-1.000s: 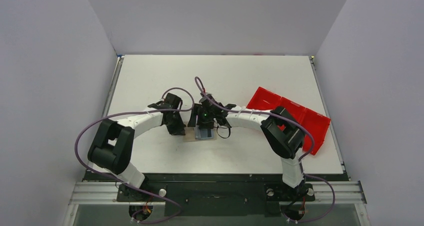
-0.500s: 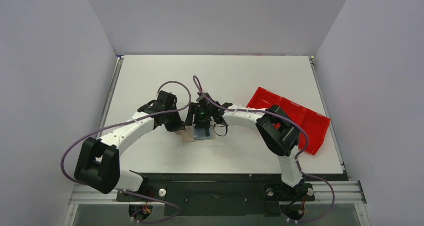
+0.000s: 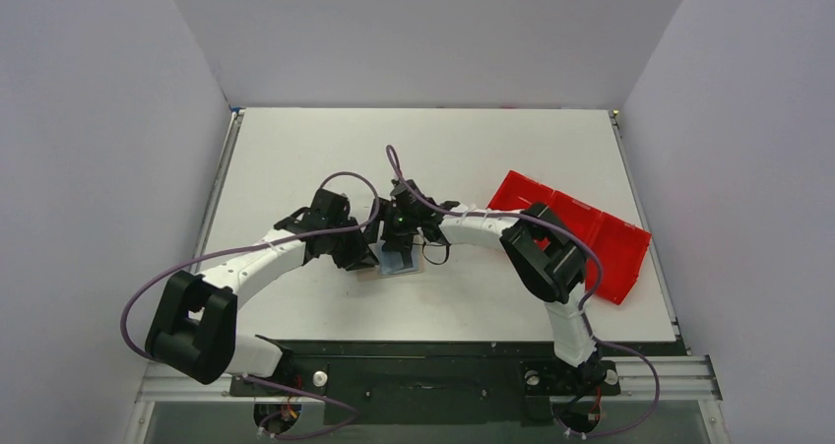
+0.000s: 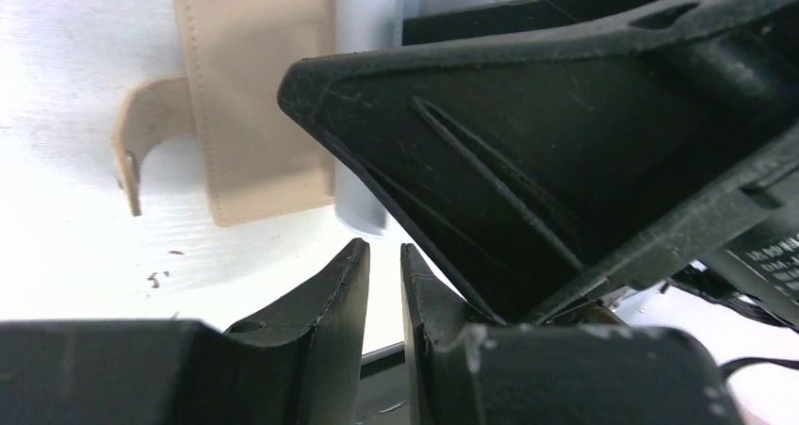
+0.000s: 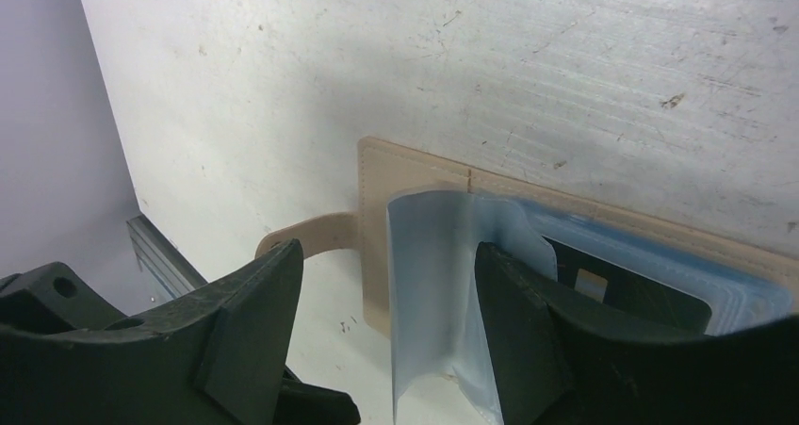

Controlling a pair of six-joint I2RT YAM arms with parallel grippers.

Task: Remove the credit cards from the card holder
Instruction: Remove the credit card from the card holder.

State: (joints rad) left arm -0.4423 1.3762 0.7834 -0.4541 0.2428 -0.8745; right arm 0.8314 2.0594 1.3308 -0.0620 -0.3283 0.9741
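Observation:
The tan card holder (image 3: 379, 270) lies open on the table between both grippers, its strap (image 4: 141, 133) sticking out at one side. Pale blue clear plastic sleeves are stacked in the card holder (image 5: 415, 171), and a dark card shows among them. One pale blue leaf (image 5: 433, 274) curls up between the fingers of my right gripper (image 5: 388, 251), which is open; one finger (image 5: 528, 312) touches that leaf. My left gripper (image 4: 384, 274) hovers just beside the card holder (image 4: 254, 95), its jaws a narrow slit apart with nothing between them.
A red compartment tray (image 3: 581, 232) lies at the right of the table (image 3: 473, 149), behind the right arm. The right gripper's black finger (image 4: 565, 142) fills much of the left wrist view, close above the left fingers. Grey walls enclose the table.
The left arm has swung right, bringing its gripper up against the holder, and its jaws have parted slightly. The right gripper has opened a little wider over the holder.

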